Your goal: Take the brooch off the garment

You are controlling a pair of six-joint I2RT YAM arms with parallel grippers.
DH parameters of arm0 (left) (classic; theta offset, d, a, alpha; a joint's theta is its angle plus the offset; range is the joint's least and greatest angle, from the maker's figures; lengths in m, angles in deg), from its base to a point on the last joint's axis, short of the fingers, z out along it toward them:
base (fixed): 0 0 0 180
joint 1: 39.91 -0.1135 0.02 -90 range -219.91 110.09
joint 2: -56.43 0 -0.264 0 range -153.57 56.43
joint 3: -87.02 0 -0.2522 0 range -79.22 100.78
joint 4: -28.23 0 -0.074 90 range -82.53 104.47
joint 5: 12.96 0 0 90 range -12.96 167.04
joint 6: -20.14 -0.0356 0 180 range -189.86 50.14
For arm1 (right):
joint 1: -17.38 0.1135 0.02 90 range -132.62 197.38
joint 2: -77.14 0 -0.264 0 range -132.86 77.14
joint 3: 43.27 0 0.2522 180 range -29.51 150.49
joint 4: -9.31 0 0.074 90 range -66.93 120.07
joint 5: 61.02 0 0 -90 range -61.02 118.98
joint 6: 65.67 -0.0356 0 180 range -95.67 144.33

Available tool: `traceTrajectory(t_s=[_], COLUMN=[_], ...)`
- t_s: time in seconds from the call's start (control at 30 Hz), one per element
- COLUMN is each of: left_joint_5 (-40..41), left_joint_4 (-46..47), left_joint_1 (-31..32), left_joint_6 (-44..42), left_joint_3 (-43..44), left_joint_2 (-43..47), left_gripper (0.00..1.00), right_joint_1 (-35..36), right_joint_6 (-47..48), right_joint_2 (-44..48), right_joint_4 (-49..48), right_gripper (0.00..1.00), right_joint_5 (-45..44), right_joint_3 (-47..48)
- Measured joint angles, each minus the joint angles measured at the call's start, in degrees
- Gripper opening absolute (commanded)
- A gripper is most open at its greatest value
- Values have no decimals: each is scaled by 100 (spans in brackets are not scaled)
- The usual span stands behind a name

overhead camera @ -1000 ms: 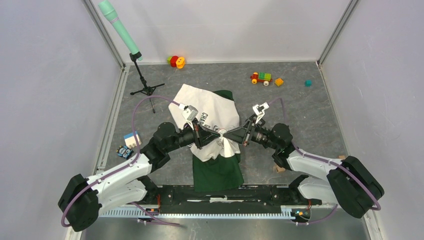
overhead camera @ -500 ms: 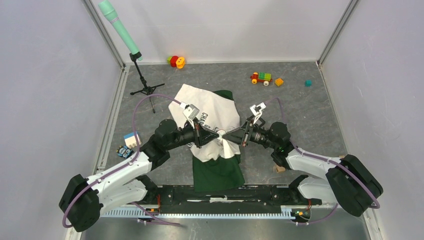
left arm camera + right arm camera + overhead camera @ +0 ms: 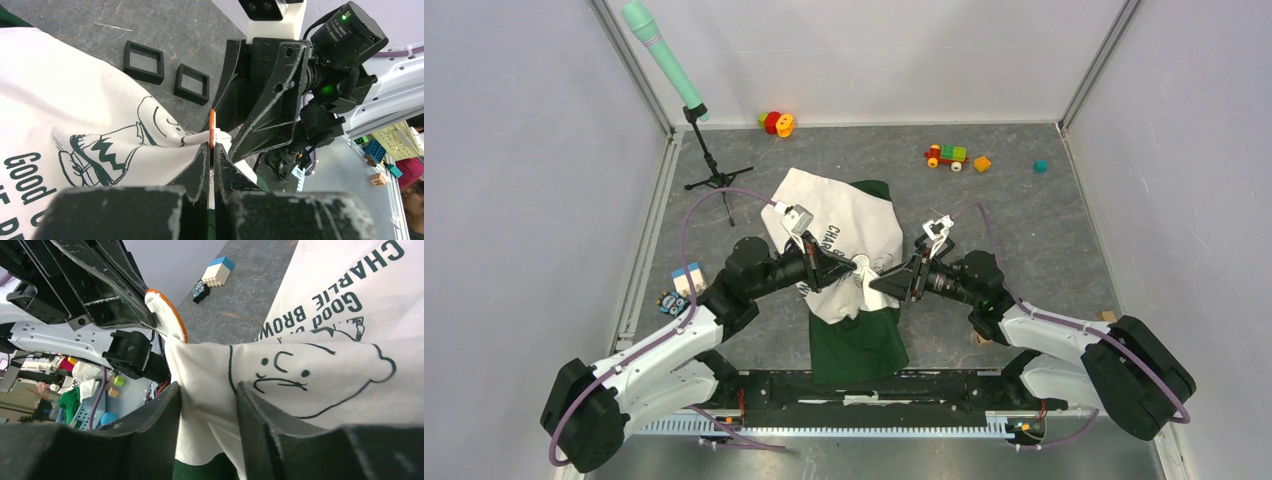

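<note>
The garment [image 3: 844, 225] is a white T-shirt with a dark cartoon print and dark green parts [image 3: 859, 345], lying mid-table. The brooch [image 3: 167, 315] is a white disc with an orange rim, seen edge-on in the left wrist view [image 3: 212, 127]. My left gripper [image 3: 856, 267] is shut on the brooch [image 3: 210, 150], and the white fabric is pulled up into a peak at it. My right gripper [image 3: 882, 284] faces it from the right. Its fingers stand apart with a fold of white fabric between them [image 3: 207, 387].
A tripod stand [image 3: 714, 180] holds a green tube at back left. Toys lie along the back: a red-yellow one [image 3: 776, 123], a toy train [image 3: 946, 156], an orange block [image 3: 981, 164], a teal cube [image 3: 1040, 166]. Blocks [image 3: 687, 278] lie left. Two black square frames [image 3: 144, 61] lie beside the shirt.
The two grippers met tip to tip over the shirt. My right gripper has moved down; my left gripper has shifted slightly left, still holding the brooch.
</note>
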Motion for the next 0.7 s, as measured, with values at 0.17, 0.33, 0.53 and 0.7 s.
traceTrajectory(t_s=[0.17, 0.33, 0.53, 0.7], left_joint_5=[-20, 39, 291, 647], left_joint_4=[2, 44, 85, -177], left_joint_1=[-2, -2, -2, -136], left_joint_6=[-2, -13, -111, -85], left_joint_3=[-2, -2, -22, -17], left_joint_2=[-59, -345, -955, -1207], left_gripper=[2, 2, 2, 2], right_joint_1=[31, 33, 55, 44], right_joint_6=[186, 195, 219, 529], right_joint_2=[4, -98, -330, -275], right_joint_4=[136, 282, 664, 1296], right_gripper=[5, 1, 0, 3], right_joint_5=[-9, 57, 221, 136], right_joint_3=[9, 243, 1023, 1464])
